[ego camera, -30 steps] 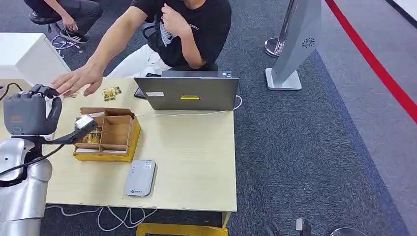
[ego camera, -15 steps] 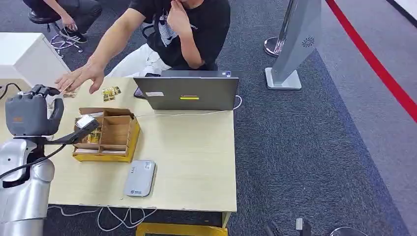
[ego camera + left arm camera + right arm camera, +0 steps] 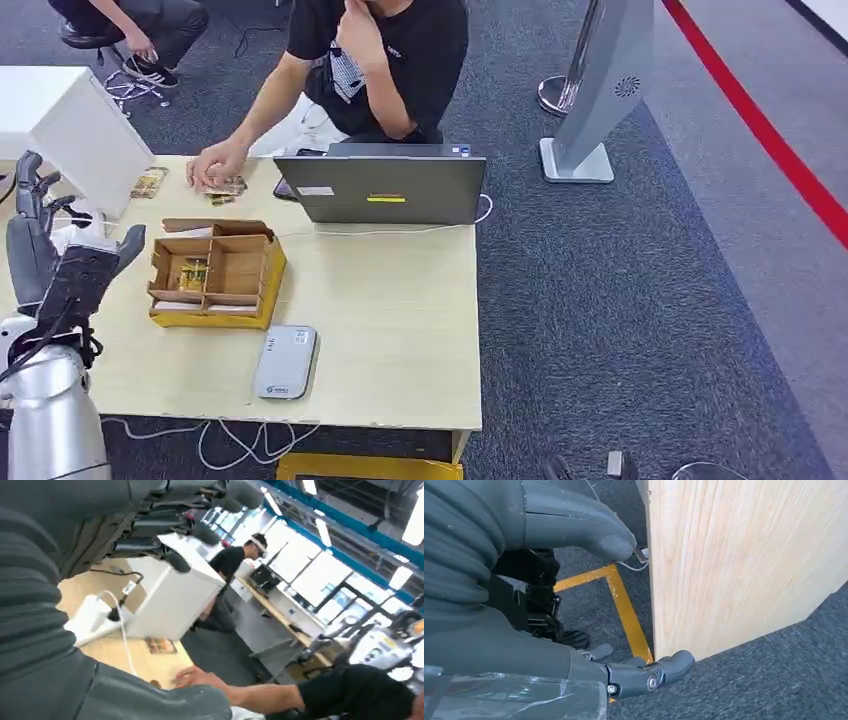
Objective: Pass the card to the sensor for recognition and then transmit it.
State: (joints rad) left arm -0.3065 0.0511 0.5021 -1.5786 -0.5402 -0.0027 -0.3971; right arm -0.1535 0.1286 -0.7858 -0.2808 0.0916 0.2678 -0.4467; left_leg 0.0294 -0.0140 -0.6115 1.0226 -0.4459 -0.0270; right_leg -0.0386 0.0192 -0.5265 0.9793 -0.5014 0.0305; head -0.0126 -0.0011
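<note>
Head view, left edge of the frame: our left hand point(image 3: 55, 265) has drawn back from the wooden tray point(image 3: 214, 272), fingers apart and holding nothing. The card it carried 1 second ago is gone; we judge it handed over. The person's hand point(image 3: 215, 165) rests on cards point(image 3: 228, 187) at upper left. Our right hand point(image 3: 549, 600) hangs off the worktop point(image 3: 734, 560), fingers loosely apart.

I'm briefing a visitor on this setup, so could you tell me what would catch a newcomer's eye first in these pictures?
Probably the robot's left hand, raised with fingers spread at the table's left edge, holding nothing. Next, the seated person's hand resting on cards at the far side, beside the grey laptop. Then the wooden divided box mid-table, with the grey sensor lying nearer the front edge.
</note>
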